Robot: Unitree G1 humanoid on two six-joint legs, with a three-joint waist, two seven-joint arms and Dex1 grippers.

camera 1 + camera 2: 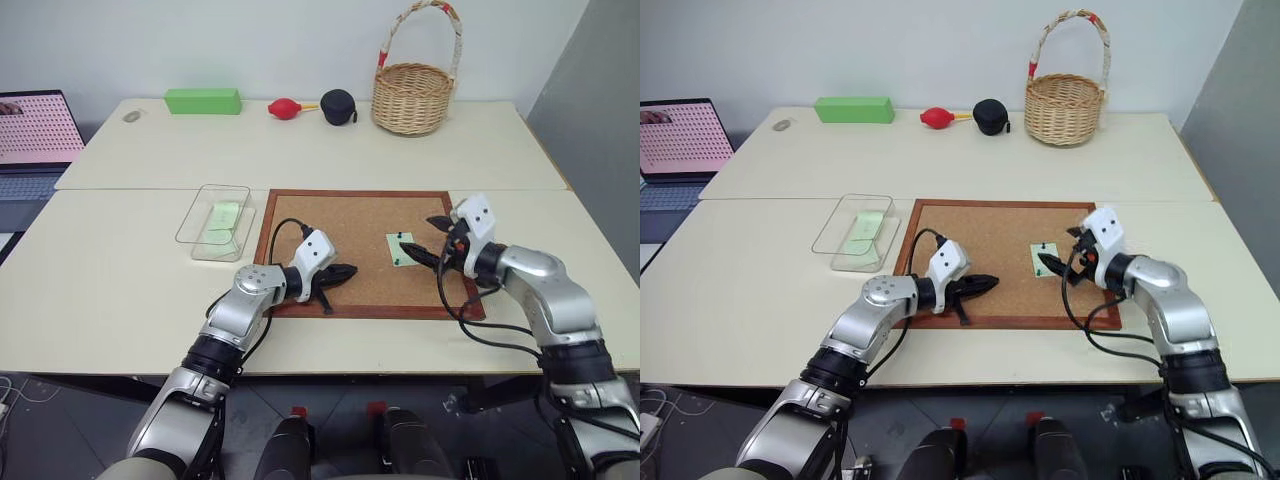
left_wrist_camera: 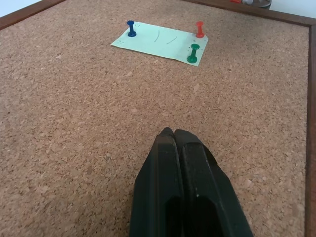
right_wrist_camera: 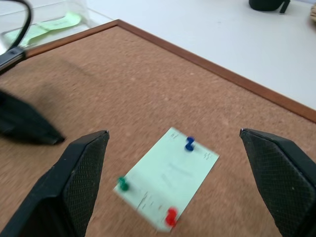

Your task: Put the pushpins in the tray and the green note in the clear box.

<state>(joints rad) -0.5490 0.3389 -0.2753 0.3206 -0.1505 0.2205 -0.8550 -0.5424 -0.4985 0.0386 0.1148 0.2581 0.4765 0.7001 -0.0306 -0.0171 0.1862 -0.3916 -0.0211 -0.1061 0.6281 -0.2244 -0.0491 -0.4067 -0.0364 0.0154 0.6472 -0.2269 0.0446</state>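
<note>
Currently the right pincer (image 1: pixel 432 238) is hanging wide open and empty directly over the note (image 1: pixel 401 249), one finger standing to each side of it in the right wrist view. The left pincer (image 1: pixel 347 271) is resting fully closed and empty on the corkboard (image 1: pixel 330 215), with the note well ahead of its tips. Three pins are fixing the note to the board: blue (image 2: pixel 131 28), red (image 2: pixel 199 29) and green (image 2: pixel 193 53). The box (image 1: pixel 205 221) is lying beyond the left pincer's outer side, just off the board, with a pale-green slip (image 1: pixel 224 214) already inside.

Risks, as judged from here:
- The open span is far exceeding a pin head. Closing off-centre is likely to catch the paper edge and tear it.
- The red and green pins are standing close together, so a grab for one may be knocking the other loose, letting it roll off the tabletop (image 1: pixel 120 280).
- No tray is identifiable, so the drop point for pins is remaining uncertain.

The wrist views are resolving pin colours and positions. The head views are giving only dark specks there, but are locating the box, basket (image 1: pixel 411 97) and laptop (image 1: pixel 35 130).
</note>
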